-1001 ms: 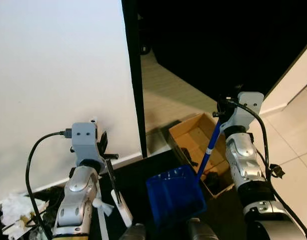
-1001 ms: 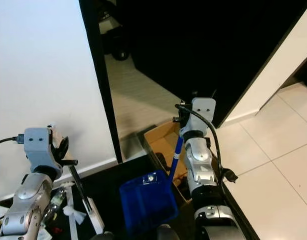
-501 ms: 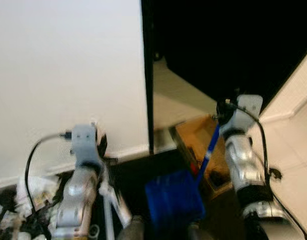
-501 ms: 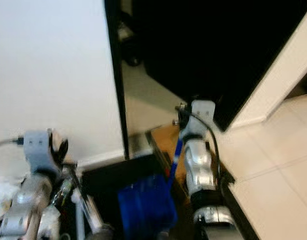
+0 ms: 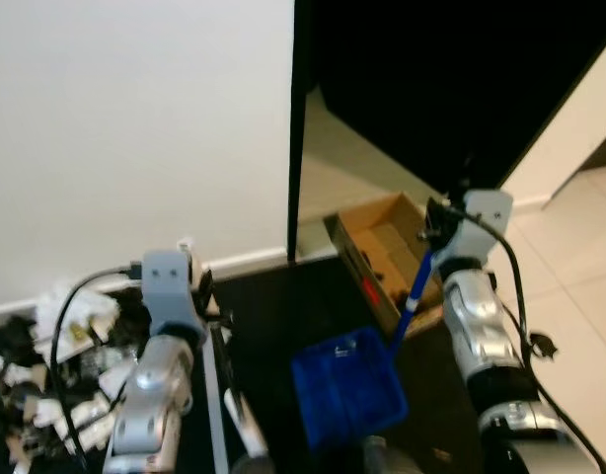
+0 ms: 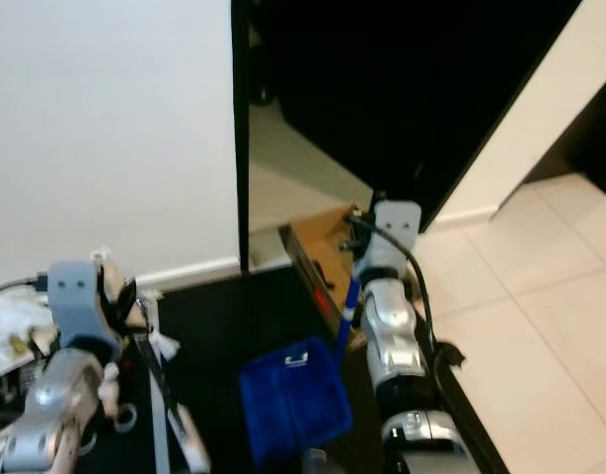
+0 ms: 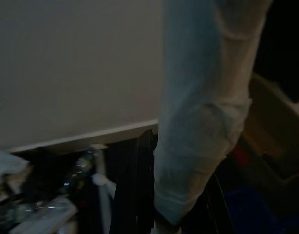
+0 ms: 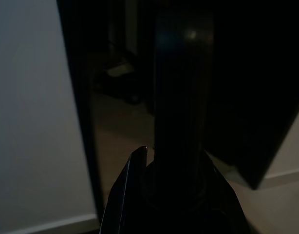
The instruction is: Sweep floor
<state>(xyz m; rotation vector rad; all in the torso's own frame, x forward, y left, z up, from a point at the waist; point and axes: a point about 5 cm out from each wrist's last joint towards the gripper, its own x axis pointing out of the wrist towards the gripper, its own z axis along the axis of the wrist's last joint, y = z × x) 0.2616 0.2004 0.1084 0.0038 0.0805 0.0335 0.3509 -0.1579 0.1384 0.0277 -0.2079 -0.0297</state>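
Approach step, judged. A blue dustpan (image 5: 347,397) hangs low at centre, its blue handle (image 5: 414,296) clamped in the right gripper (image 5: 436,232). A white broom handle (image 7: 203,112) is gripped by the left gripper (image 5: 206,306), angled down over the dark mat (image 5: 273,316). Litter pile (image 5: 56,365) lies at far left by the wall; cardboard box (image 5: 377,252) right of centre. Next, the broom must be carried left to the litter.

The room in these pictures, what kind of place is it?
Probably a home interior, perhaps a hallway: pale floor tiles, a plain white wall with a skirting board, and a dark doorway. An open brown cardboard box and a heap of crumpled litter lie on the floor.
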